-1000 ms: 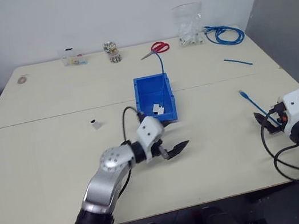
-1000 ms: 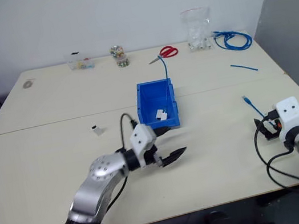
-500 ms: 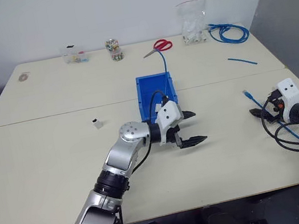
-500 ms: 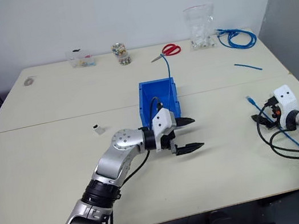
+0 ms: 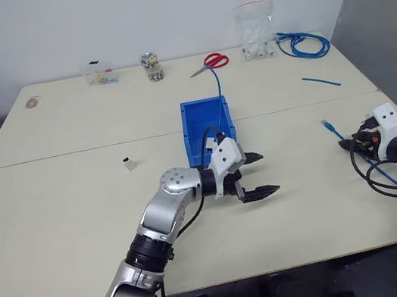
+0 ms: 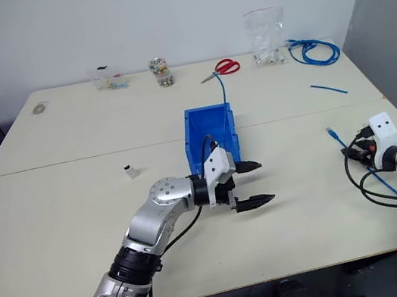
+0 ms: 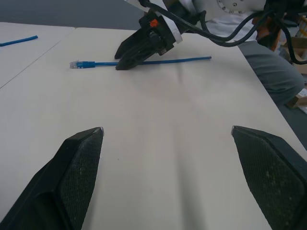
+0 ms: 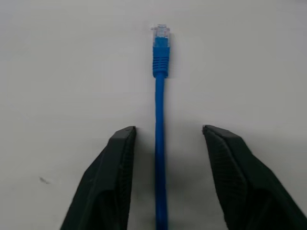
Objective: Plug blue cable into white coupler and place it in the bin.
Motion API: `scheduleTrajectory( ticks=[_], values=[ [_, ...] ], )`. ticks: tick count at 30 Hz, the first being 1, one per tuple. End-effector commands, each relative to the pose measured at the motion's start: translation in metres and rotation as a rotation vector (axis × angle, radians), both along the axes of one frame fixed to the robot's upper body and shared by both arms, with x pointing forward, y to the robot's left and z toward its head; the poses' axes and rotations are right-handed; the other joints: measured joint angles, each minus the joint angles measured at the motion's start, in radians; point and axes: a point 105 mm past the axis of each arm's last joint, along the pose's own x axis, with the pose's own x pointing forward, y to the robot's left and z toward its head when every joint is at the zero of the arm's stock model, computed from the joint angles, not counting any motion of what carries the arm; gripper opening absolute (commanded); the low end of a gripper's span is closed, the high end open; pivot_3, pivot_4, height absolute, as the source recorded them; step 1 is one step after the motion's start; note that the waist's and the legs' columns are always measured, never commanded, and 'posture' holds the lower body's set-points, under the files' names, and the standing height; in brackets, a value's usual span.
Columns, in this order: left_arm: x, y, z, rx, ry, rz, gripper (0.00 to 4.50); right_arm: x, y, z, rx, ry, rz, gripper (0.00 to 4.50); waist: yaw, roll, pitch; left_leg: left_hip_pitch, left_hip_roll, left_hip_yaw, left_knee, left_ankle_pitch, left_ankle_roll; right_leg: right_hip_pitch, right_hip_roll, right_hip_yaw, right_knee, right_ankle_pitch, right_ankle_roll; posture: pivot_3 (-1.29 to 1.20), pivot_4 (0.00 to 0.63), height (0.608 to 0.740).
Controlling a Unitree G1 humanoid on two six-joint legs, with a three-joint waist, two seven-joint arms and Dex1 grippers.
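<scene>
Cable between right gripper's jaws.

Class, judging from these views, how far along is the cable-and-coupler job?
Done: nothing yet. In hand: the right gripper straddles the blue cable behind its plug, fingers not yet closed on it. To do: the white coupler lies untouched on the table, unplugged; the left gripper hovers open near the bin. Plugging and binning remain.

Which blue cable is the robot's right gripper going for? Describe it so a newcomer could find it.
Look at the table's near right corner, well right of the blue bin. The blue cable lies straight between the right gripper's open fingers, its clear plug pointing away. Unlike the coiled blue bundle and short offcut farther back, it is long and plug-tipped.
</scene>
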Motion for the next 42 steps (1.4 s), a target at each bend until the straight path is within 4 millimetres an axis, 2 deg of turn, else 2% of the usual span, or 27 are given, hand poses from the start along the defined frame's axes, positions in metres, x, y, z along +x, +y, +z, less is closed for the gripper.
scheduleTrajectory(
  ticks=[1, 6, 14, 15, 17, 20, 24, 25, 26, 28, 33, 37, 42],
  values=[
    [-0.004, -0.005, 0.012, -0.009, -0.072, -0.04, 4.5, -0.002, 0.003, -0.005, -0.027, 0.009, 0.031, 1.23, 0.0, 0.0, 0.0, 0.0, 0.0, 0.0, 0.0, 0.0, 0.0, 0.0, 0.0, 0.0, 0.0, 0.0, 0.0, 0.0, 0.15, 0.74],
    [-0.006, -0.01, 0.017, -0.026, -0.068, -0.045, 4.5, -0.001, -0.002, -0.006, 0.006, 0.016, -0.012, 0.05, 0.001, 0.0, 0.0, 0.001, 0.0, 0.0, 0.001, 0.0, 0.0, 0.0, 0.0, 0.0, 0.0, 0.001, 0.001, 0.0, 0.15, 0.74],
    [-0.008, -0.003, 0.012, -0.012, -0.059, -0.045, 4.5, -0.003, -0.005, -0.001, 0.005, 0.01, -0.001, 0.05, 0.001, 0.0, 0.0, 0.001, 0.0, 0.0, 0.001, 0.0, 0.0, 0.001, -0.001, 0.0, 0.0, 0.001, 0.002, 0.0, 0.15, 0.74],
    [-0.007, 0.001, 0.011, -0.004, -0.06, -0.039, 4.5, -0.003, -0.003, 0.004, -0.009, 0.002, 0.018, 0.05, 0.001, 0.0, 0.0, 0.001, 0.0, 0.0, 0.001, 0.0, 0.0, 0.001, -0.001, 0.0, 0.0, 0.001, 0.002, 0.0, 0.15, 0.74],
    [-0.008, 0.016, 0.012, 0.012, -0.056, -0.022, 4.5, -0.004, 0.015, 0.021, 0.023, -0.018, 0.12, 0.05, 0.001, 0.0, 0.0, 0.001, 0.0, 0.0, 0.001, 0.0, 0.0, 0.001, -0.001, 0.0, 0.0, 0.001, 0.002, 0.0, 0.15, 0.74],
    [-0.019, 0.042, 0.01, 0.039, -0.041, -0.001, 4.5, -0.013, 0.053, 0.044, 0.171, 0.011, 0.278, 0.05, -0.008, 0.002, 0.001, 0.001, 0.001, -0.001, 0.0, 0.0, 0.0, 0.0, 0.0, 0.003, 0.0, 0.001, 0.001, 0.0, 0.15, 0.74],
    [-0.036, 0.072, 0.008, 0.034, -0.021, 0.077, 4.5, -0.031, 0.103, 0.06, 0.357, 0.123, 0.457, 0.05, -0.012, 0.003, 0.002, 0.002, 0.001, -0.013, -0.001, 0.0, 0.0, -0.001, 0.001, 0.008, 0.001, 0.001, 0.001, 0.0, 0.15, 0.74],
    [-0.047, 0.084, 0.003, 0.041, -0.029, 0.115, 4.5, -0.038, 0.125, 0.061, 0.406, 0.176, 0.544, 0.05, -0.012, 0.003, 0.002, 0.003, 0.001, -0.014, -0.001, 0.0, 0.0, -0.001, 0.0, 0.01, 0.001, 0.001, 0.001, 0.0, 0.15, 0.74],
    [-0.06, 0.097, -0.003, 0.055, -0.044, 0.159, 4.5, -0.046, 0.145, 0.059, 0.433, 0.228, 0.626, 0.05, -0.016, 0.003, 0.002, 0.003, 0.001, -0.015, -0.001, 0.0, 0.0, 0.0, 0.0, 0.01, 0.0, 0.001, 0.001, 0.0, 0.15, 0.74],
    [-0.082, 0.117, -0.012, 0.068, -0.054, 0.254, 4.5, -0.058, 0.173, 0.052, 0.444, 0.309, 0.743, 0.05, -0.02, 0.002, 0.003, 0.004, 0.0, -0.019, -0.001, 0.0, 0.0, 0.0, -0.001, 0.012, -0.001, 0.001, 0.001, 0.0, 0.15, 0.74],
    [-0.13, 0.157, -0.026, 0.07, -0.007, 0.571, 4.5, -0.066, 0.223, 0.029, 0.421, 0.408, 0.919, 0.05, -0.018, 0.0, 0.004, 0.003, 0.0, -0.02, -0.001, -0.001, 0.0, -0.001, -0.002, 0.01, -0.001, 0.001, 0.001, 0.0, 0.15, 0.74],
    [-0.153, 0.164, -0.032, 0.053, 0.019, 0.74, 4.5, -0.066, 0.256, 0.012, 0.394, 0.477, 1.026, 0.05, -0.001, -0.001, 0.007, 0.004, -0.001, -0.02, 0.0, -0.001, 0.0, -0.001, -0.003, 0.009, -0.001, -0.001, 0.007, 0.0, 0.15, 0.74],
    [-0.167, 0.154, -0.032, 0.028, 0.036, 0.827, 4.5, -0.066, 0.275, -0.008, 0.317, 0.542, 1.137, 0.05, -0.002, -0.004, 0.009, 0.006, 0.0, -0.019, 0.001, 0.001, 0.003, 0.0, -0.001, 0.011, -0.001, -0.001, 0.001, 0.0, 0.15, 0.74]
  ],
)
